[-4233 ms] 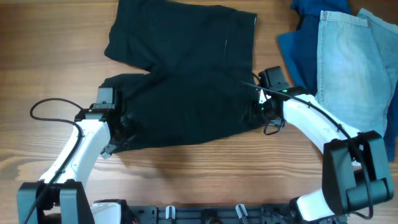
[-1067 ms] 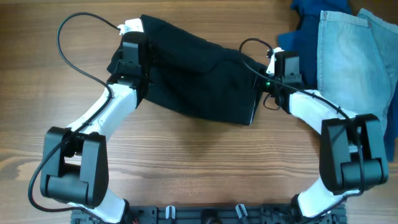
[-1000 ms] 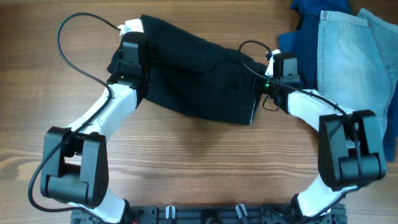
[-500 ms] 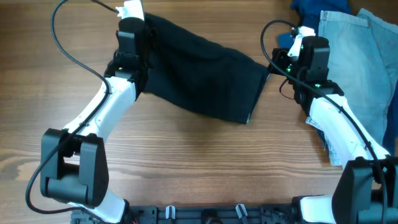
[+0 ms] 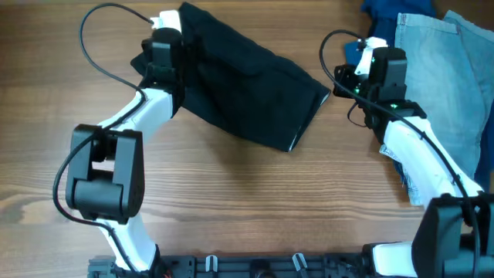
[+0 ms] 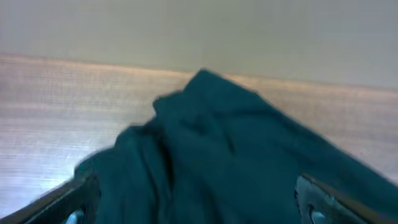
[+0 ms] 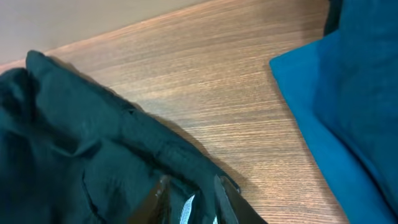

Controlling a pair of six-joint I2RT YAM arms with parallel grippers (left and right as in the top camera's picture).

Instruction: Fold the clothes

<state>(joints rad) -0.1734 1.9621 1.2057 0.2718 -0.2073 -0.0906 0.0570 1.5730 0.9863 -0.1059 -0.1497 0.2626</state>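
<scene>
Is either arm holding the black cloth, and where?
Left fingers spread open over the black cloth; right gripper at its corner, grip unclear.

One black garment, one blue garment, one pale denim garment, two robot arms, left and right, on one wooden desk.

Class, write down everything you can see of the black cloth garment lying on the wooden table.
The black cloth garment looks soft and matte, folded into a thick, rumpled slab with a pale hem edge at its lower-right corner. It lies diagonally on the wooden table, upper left to lower right. The left gripper sits at its upper-left end, fingers spread over the fabric.
</scene>
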